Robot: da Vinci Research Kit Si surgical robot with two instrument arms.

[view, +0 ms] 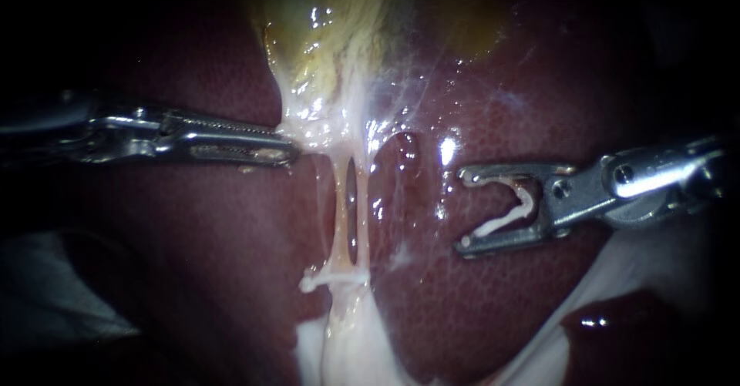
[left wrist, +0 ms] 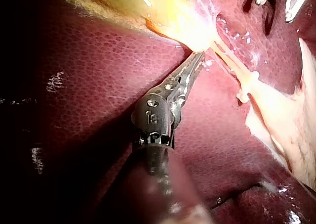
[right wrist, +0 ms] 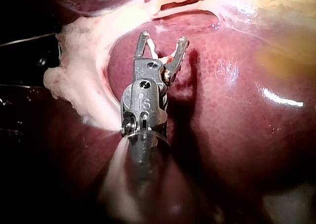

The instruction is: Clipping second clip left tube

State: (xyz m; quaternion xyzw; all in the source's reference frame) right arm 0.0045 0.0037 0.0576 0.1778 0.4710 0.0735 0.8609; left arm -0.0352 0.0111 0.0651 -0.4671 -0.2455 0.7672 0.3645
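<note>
Left instrument [view: 289,153], from 9 o'clock: jaws clenched on gallbladder [view: 324,31] neck.
Right instrument [view: 464,210], 3 o'clock of left tube [view: 340,216], apart from it: jaws spread, holding white clip [view: 509,216].
Left tube: centre, applied clip [view: 331,279] at its 6 o'clock end.

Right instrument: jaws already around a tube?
No: the right instrument, its jaws carrying a white clip, stands clear of both tubes, over the liver.

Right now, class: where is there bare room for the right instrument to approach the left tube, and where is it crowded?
Free: bare liver between the right instrument's jaws, which carry a loaded clip, and the tubes. Crowded: above, where the left instrument grips the gallbladder; below, the placed clip.
</note>
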